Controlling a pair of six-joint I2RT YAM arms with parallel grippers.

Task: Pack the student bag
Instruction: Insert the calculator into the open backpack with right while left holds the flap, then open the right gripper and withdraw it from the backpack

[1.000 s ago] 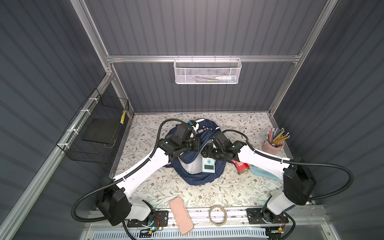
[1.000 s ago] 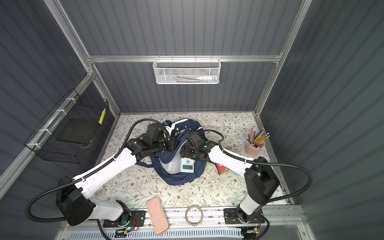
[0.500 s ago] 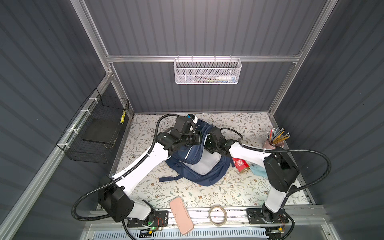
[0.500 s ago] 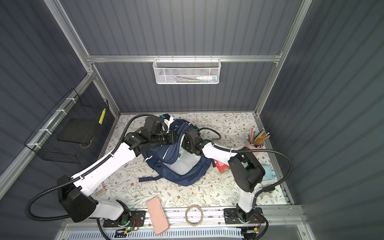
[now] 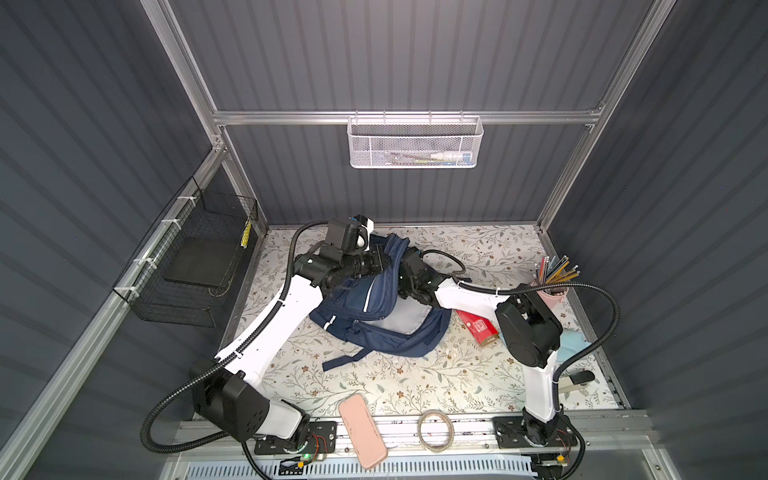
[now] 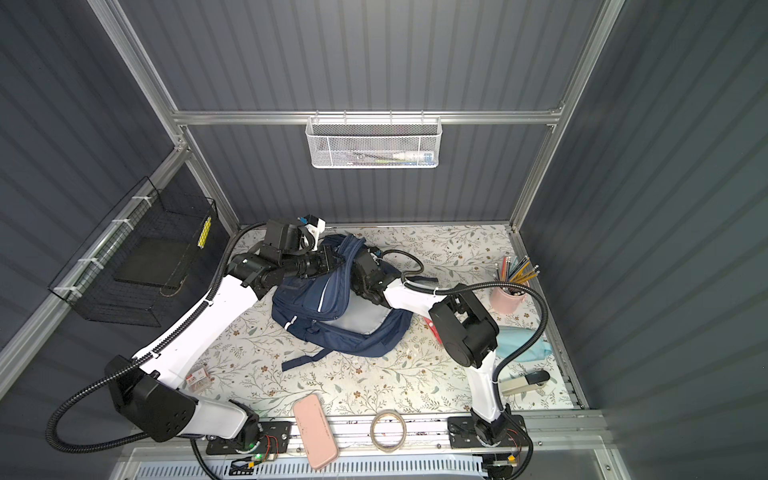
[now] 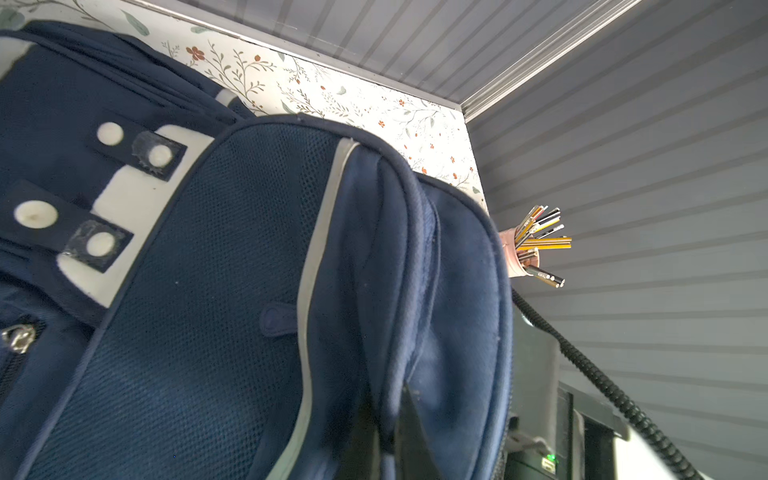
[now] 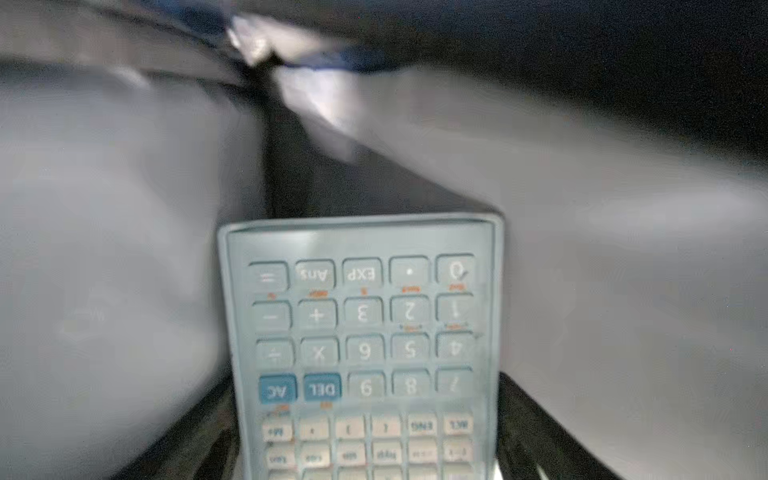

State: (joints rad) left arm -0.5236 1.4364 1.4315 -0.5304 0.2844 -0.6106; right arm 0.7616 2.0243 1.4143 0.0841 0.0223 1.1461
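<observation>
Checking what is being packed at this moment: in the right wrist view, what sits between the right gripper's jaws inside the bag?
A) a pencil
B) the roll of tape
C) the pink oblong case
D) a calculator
D: the right wrist view shows a pale calculator, keys toward the camera, between the dark jaws of the right gripper, with the grey lining of the student bag around it.

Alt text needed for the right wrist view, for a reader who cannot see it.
A pale blue calculator, keys toward the camera, lies between the dark fingers of the right gripper, inside the student bag with its pale grey lining on both sides. The picture is blurred, so a grip cannot be confirmed.
</observation>
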